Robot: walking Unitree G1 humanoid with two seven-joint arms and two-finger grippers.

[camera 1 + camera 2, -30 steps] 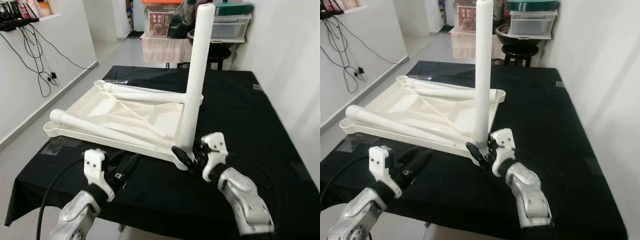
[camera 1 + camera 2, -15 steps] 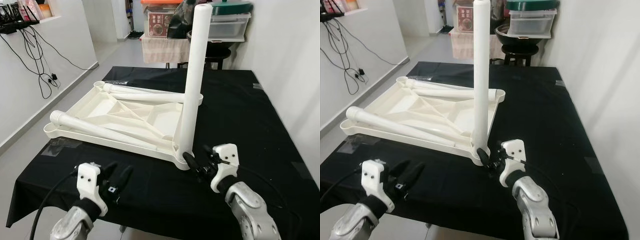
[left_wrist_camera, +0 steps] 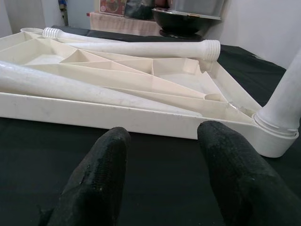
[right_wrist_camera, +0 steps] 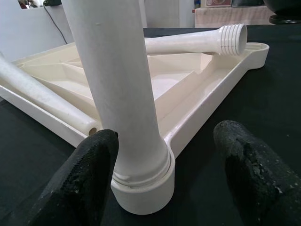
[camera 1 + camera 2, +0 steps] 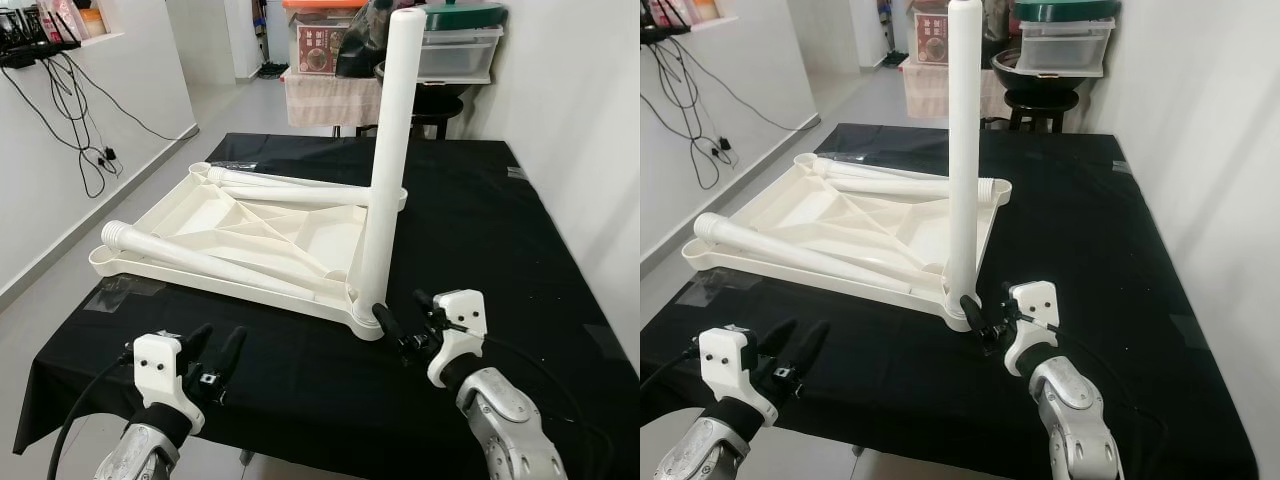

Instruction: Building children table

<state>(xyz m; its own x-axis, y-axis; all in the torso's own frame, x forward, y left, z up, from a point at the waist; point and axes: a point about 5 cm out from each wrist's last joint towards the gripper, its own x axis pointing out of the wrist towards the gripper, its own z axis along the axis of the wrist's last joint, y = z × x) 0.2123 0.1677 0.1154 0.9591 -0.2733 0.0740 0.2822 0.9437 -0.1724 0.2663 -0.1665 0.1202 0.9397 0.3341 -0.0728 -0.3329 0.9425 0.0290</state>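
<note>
You are standing at a table draped in black cloth, with a white wall to your right and storage boxes and a stool beyond the far edge. The upturned tabletop is lying on the cloth, one leg standing upright in its near-right corner socket, and three loose legs lying across the ribbed underside. Your right end effector is hovering just beside the socket with its fingers spread and pinching nothing; your left end effector is hanging low near the front edge, also spread and empty. The risk I am seeing from here: the upright leg is standing unsupported, and you cannot tell from these views whether it is fully seated, so a brush from your right fingers as you are moving could be tilting it out of the socket or shoving the whole tabletop across the slick cloth. Reaching for a loose leg may also be rolling it off the tray toward the left edge. Compared with a second ago, your right end effector is letting go of the leg base and backing off, and your left is drawing back toward you and sinking lower, while the leg is standing where it was.
</note>
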